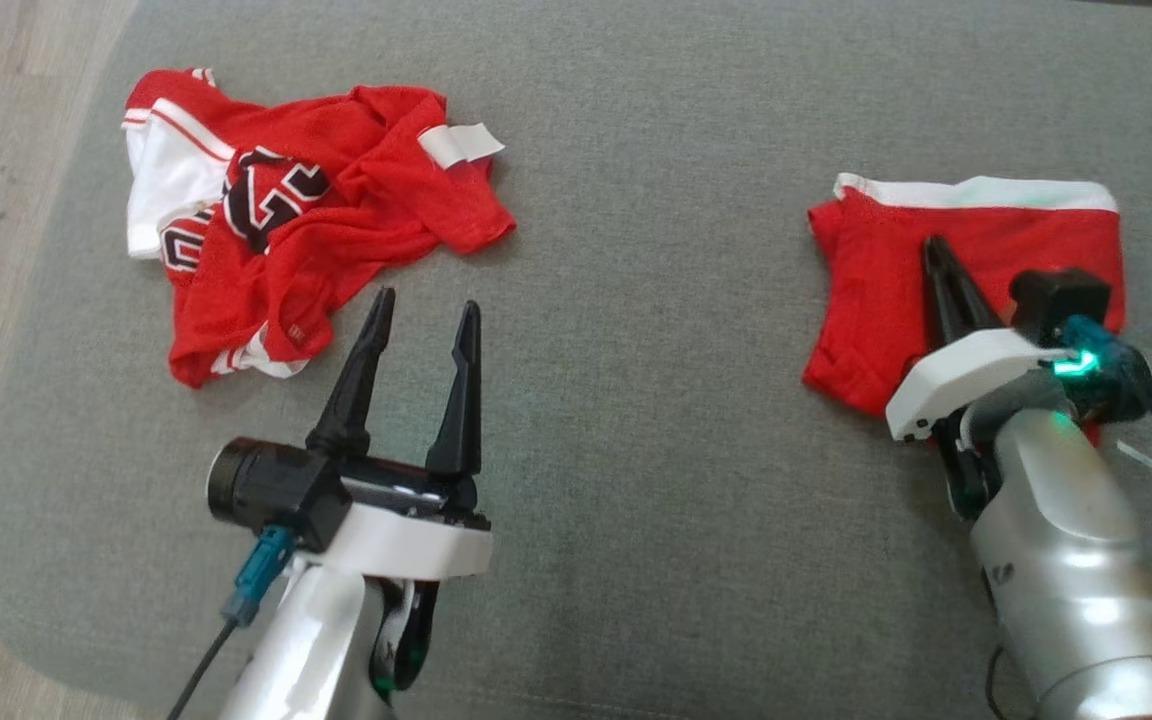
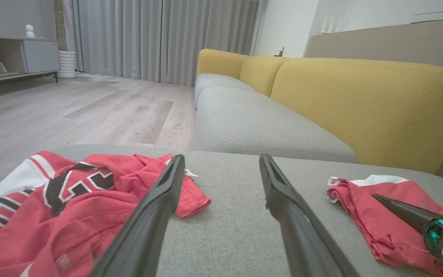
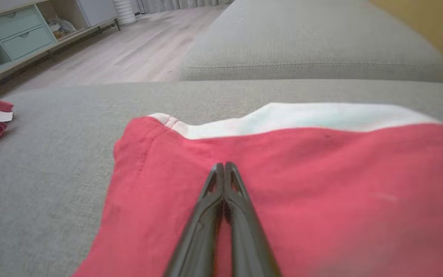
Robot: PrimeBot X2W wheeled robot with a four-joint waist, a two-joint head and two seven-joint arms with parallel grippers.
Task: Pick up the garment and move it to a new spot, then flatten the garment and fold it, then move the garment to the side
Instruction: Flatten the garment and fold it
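Head view: right pincer (image 1: 933, 248) together over folded garment (image 1: 1031, 238); left pincer (image 1: 426, 301) apart.

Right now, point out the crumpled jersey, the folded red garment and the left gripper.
crumpled jersey (image 1: 368, 208), head view, red mesh near its middle.
folded red garment (image 3: 321, 165), right wrist view, red cloth below the white band.
left gripper (image 1: 427, 299), head view, midway between its open fingertips.

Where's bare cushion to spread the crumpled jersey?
The grey fabric cushion is bare in the middle, between the crumpled red mesh jersey and the folded red white-banded garment. Crowded: left gripper by the jersey, right gripper over the folded garment.
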